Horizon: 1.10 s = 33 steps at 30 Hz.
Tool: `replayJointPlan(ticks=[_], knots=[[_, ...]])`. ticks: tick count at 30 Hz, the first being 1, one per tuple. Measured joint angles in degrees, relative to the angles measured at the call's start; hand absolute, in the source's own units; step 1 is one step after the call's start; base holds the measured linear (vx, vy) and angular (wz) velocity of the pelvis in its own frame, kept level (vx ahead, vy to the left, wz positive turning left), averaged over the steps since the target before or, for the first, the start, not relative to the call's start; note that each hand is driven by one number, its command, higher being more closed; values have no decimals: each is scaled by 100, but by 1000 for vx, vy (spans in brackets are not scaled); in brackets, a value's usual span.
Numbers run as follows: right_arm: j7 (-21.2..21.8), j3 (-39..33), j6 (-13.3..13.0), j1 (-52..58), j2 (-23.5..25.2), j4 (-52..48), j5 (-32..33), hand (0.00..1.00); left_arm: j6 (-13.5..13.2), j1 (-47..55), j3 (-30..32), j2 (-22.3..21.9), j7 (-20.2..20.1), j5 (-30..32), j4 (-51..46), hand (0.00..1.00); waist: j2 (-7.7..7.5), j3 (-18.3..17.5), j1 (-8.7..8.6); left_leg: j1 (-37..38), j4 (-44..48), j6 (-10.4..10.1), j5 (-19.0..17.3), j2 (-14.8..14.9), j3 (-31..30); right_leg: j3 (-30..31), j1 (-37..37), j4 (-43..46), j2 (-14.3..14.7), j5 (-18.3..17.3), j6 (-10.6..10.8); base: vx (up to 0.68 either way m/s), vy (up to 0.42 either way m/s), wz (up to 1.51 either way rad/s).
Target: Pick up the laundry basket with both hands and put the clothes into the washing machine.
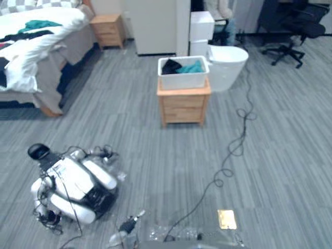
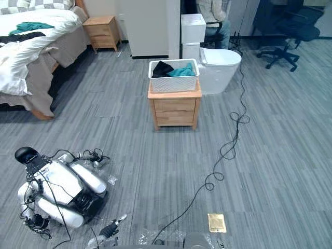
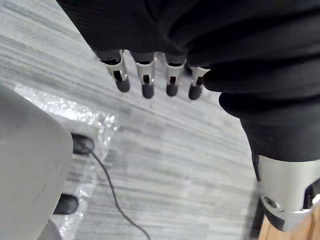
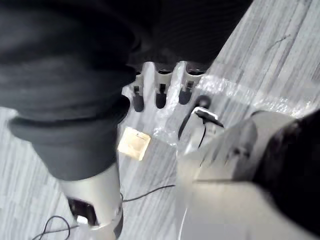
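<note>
A white laundry basket holding black and teal clothes sits on a small wooden cabinet in the middle of the room, some way ahead of me. Right behind it, to the right, stands a white rounded machine with its lid closed. My left hand hangs over the grey floor, fingers straight and holding nothing. My right hand also hangs over the floor with relaxed, empty fingers. Both hands are far from the basket.
Another robot lies folded on the floor at the lower left. A bed with clothes on it stands far left, with a wooden nightstand beside it. An office chair is far right, and a person sits at the back. A brass floor plate lies near me.
</note>
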Motion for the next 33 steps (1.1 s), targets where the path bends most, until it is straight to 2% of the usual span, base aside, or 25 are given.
replayJointPlan(ticks=[2, 4, 6, 7, 8, 9, 11, 13, 14, 15, 16, 17, 18, 20, 22, 23, 24, 26, 27, 28, 29, 30, 31, 32, 33], knots=[[47, -58, 0, -5, 1, -5, 53, 0, 35, 33, 20, -18, -1, 1, -107, 0, 4, 91, 26, 180, -44, 7, -55, 14, 44, -226, -160, 230, -133, -96, 5, 132, 39, -4], [61, -300, 1, -45, 32, 12, 88, 0, 65, 27, 49, -37, -3, 4, -148, 0, 63, 125, 22, 302, -129, 25, -191, 119, 139, -666, -298, -772, -114, -58, -9, 206, 21, -43], [60, -639, 5, -64, 90, 60, 105, 0, 78, -87, 48, -60, -10, 7, -145, 0, 60, 134, -65, 301, -117, -5, -337, 279, 125, -873, -312, -2283, 101, 388, -75, 310, -55, -8], [53, -1047, 14, -50, 180, 155, 114, 0, 77, -245, 44, -111, -37, 9, -144, 0, 4, 153, -175, 349, -154, -77, -457, 339, -46, -812, -296, -3321, 162, 945, 55, 372, -146, 37], [49, -1242, 28, -29, 220, 220, 133, 0, 77, -306, 48, -104, -83, 10, -140, 0, -59, 199, -208, 390, -182, -89, -510, 341, -119, -752, -260, -3513, 162, 1077, 80, 496, -236, 60], [36, -1478, 53, 54, 269, 350, 157, 0, 80, -376, 100, -152, -147, 11, -148, 0, -143, 250, -220, 559, -155, -123, -688, 429, -254, -652, -245, -3426, 141, 1360, -132, 459, -243, 65], [42, -1459, 63, 175, 271, 371, 180, 0, 98, -325, 398, -381, -232, 15, -159, 0, 40, 129, -348, 704, 51, -268, -1020, 920, -440, -854, -164, -3004, 478, 1396, -487, 601, -252, 63], [59, -1445, 114, 155, 201, 232, 206, 0, 118, -308, 692, -511, -237, 16, -298, 0, 5, 76, -274, 119, 1644, -573, -966, 977, -312, -889, -77, -2727, 562, 1010, -735, 639, -232, 11], [65, -1328, 112, 114, 188, 69, 210, 0, 149, -291, 882, -602, -234, 2, -433, 0, 53, 104, -212, -463, 3283, -1000, -625, 1043, -330, -900, 214, -2719, 604, 874, -879, 616, -268, -21], [63, -981, 114, 115, 87, -100, 209, 0, 144, -249, 950, -671, -231, -81, -605, 0, 161, 147, -104, -1068, 4922, -1212, 132, 1170, -376, -842, 634, -2745, 722, 666, -992, 617, -241, -26], [66, -805, 109, 90, 11, -108, 210, 0, 140, -217, 940, -674, -239, -131, -679, 0, 172, 176, -57, -1312, 5594, -1185, 218, 1252, -392, -819, 854, -2769, 798, 625, -1036, 712, -192, -47], [55, 30, 98, -48, -145, -140, 209, 0, 136, -213, 884, -612, -245, -259, -832, 0, 168, 223, 56, -1782, 6719, -1111, 173, 1262, -318, -641, 1473, -2922, 875, 457, -1122, 567, -123, -45], [53, 321, 102, -112, -184, -176, 203, 0, 131, -213, 842, -583, -246, -291, -890, 0, 135, 241, 102, -1958, 6919, -1002, 103, 1264, -264, -561, 1710, -3012, 867, 384, -1097, 552, -107, -49], [43, 927, 80, -399, -285, -278, 200, 0, 90, -215, 647, -509, -242, -418, -1064, 0, 113, 247, 235, -2665, 6530, -730, -116, 1274, -40, -412, 2343, -3405, 831, 278, -1084, 424, -56, -42], [46, 1101, 13, -672, -327, -291, 195, 0, 56, -222, 588, -453, -236, -510, -1192, 0, 68, 257, 351, -2980, 4886, -677, -140, 1232, 301, -319, 2689, -3673, 722, 74, -970, 548, -10, -38], [26, 1166, -31, -793, -332, -368, 176, 0, 17, -162, 592, -431, -223, -560, -1227, 0, 60, 250, 374, -2823, 3055, -739, -50, 1153, 591, -255, 2891, -3786, 667, -87, -879, 485, 38, -22], [19, 1078, -77, -841, -327, -484, 148, 0, 8, -113, 595, -445, -218, -560, -1210, 0, 119, 234, 370, -2761, 1903, -916, 64, 1098, 650, -234, 3058, -3889, 685, -169, -826, 531, 103, -24], [-44, 1095, -119, -833, -388, -492, 146, 0, -29, -91, 487, -345, -210, -553, -1083, 0, 106, 189, 498, -2797, 1450, -929, 75, 931, 609, -185, 3384, -3973, 642, -450, -623, 518, 177, -34], [-76, 1154, -119, -725, -389, -489, 144, 0, -25, -30, 497, -262, -188, -536, -907, 0, 123, 45, 520, -2625, 1389, -765, 107, 796, 622, 23, 3556, -3771, 601, -566, -507, 828, 364, -66], [-79, 1322, -131, -660, -385, -483, 102, 0, -24, 107, 661, -236, -116, -472, -705, 0, 28, -95, 510, -2416, 1336, -198, 743, 627, 573, 242, 3326, -2888, 454, -773, -157, 709, 320, -62], [-74, 1369, -134, -595, -329, -490, 55, 0, -23, 155, 730, -151, -98, -438, -627, 0, -98, -172, 482, -2264, 1269, -189, 793, 491, 622, 313, 3117, -2217, 347, -825, -66, 720, 324, -42], [-55, 1324, -155, -379, -230, -479, 1, 0, 10, 145, 707, 44, -89, -404, -497, 0, -387, -244, 462, -1834, 1031, -131, 751, 191, 648, 502, 2543, -608, 48, -577, 264, 648, 243, 8], [-37, 1320, -149, -185, -78, -462, -69, 0, 31, 107, 642, 167, -87, -328, -520, 0, -684, -251, 447, -1442, 813, -39, 638, -129, 607, 727, 1897, 947, -134, 218, 739, 916, 318, 57], [-23, 1322, -90, -27, 12, -404, -104, 0, 52, 65, 586, 188, -83, -311, -533, 0, -745, -212, 289, -1123, 790, 25, 540, -302, 449, 651, 1407, 2067, -304, 542, 754, 791, 239, 80], [-9, 1314, -63, 28, 12, -375, -129, 0, 83, 26, 530, 168, -81, -303, -529, 0, -742, -213, 206, -938, 786, 81, 480, -339, 341, 471, 1248, 2357, -391, 527, 688, 530, 143, 79]])
